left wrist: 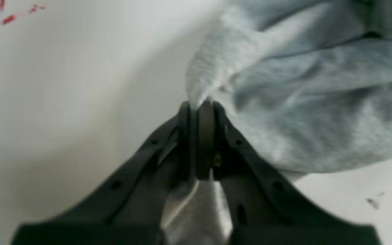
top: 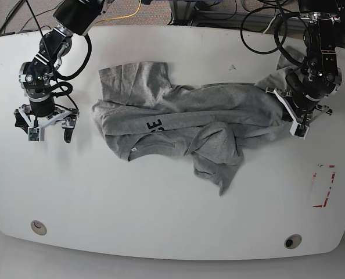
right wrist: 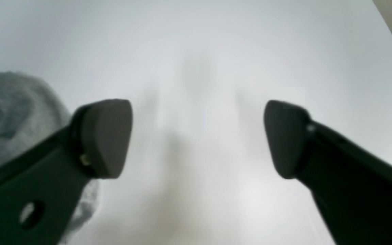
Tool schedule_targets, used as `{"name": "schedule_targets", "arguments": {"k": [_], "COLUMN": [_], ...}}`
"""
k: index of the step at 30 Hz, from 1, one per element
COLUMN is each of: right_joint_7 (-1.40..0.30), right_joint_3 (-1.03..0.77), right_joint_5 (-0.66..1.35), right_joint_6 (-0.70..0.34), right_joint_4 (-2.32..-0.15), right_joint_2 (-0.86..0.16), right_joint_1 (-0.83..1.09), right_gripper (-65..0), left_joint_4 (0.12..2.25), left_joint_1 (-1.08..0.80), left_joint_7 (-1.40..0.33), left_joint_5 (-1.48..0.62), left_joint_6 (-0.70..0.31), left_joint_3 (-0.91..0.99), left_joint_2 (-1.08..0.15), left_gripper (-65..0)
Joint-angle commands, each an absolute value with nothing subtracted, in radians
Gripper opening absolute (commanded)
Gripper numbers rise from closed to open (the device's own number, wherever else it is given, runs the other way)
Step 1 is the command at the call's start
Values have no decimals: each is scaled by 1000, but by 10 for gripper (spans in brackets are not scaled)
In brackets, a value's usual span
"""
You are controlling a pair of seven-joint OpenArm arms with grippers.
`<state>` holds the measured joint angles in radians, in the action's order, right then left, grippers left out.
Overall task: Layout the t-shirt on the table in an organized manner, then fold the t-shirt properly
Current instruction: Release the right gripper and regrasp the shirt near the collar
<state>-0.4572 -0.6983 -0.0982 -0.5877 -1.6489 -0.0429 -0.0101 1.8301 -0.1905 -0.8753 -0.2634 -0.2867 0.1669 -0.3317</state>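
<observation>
crumpled light heather-grey cotton t-shirt (top: pixel 184 119) sprawls across the glossy white table (top: pixel 161 215), centre frame. the left gripper (left wrist: pixel 201 105) at right clenches its edge; the right gripper (right wrist: pixel 197 136), far left, hangs spread wide, grasping nothing.

Light falls evenly and brightly from overhead; my base view is sharp, with the white table (top: pixel 161 221) glossy and only soft, short shadows under the t-shirt (top: pixel 184 125). Its far edge bows at the corners, a wide-lens curve. My left wrist view is soft and smeared: the grey cloth is hazy, the red marks (left wrist: pixel 9 18) in the corner streak, and my dark jaws are underexposed, nearly black. My right wrist view is blurrier still; the table washes out to a pale glare in the middle, with faint grey shadows streaking below my jaws, whose edges are fuzzy.
</observation>
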Motion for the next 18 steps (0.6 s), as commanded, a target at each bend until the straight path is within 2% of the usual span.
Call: {"name": "schedule_targets", "arguments": {"k": [1, 5, 7, 10, 13, 14, 17, 18], "right_joint_7": [-429, -429, -429, -429, -429, -429, -429, -429], "right_joint_3": [-694, -688, -676, -647, -608, -591, -559, -553], "right_joint_5": [-70, -68, -68, -68, -68, -68, -68, -68], "right_joint_6": [-588, -598, -598, -599, -599, -599, -599, -599], "right_joint_4": [-1730, -1808, -1830, -1870, -1891, -1899, -1916, -1917], "right_joint_2": [-51, -36, -24, -12, 7, 21, 39, 41], "right_joint_1": [19, 87, 113, 170, 214, 232, 252, 254], "right_gripper": [-19, -63, -76, -90, -94, -95, -95, -95], "left_joint_4": [1822, 1816, 1817, 1833, 1848, 1857, 1870, 1871], "left_joint_1": [-157, -151, -151, -148, -151, -151, -153, -153], "left_joint_7": [-857, -857, -857, -857, -857, -857, -857, -857], "left_joint_5": [-275, -277, -277, -272, -272, -272, -272, -272], "left_joint_6": [-286, -297, -328, -398, -417, -417, -417, -417], "left_joint_3": [171, 171, 171, 176, 177, 177, 177, 177], "left_joint_2": [-340, -341, -341, -341, -341, -340, -338, -338], "left_gripper": [-646, -642, -618, -503, -372, -294, -203, -196]}}
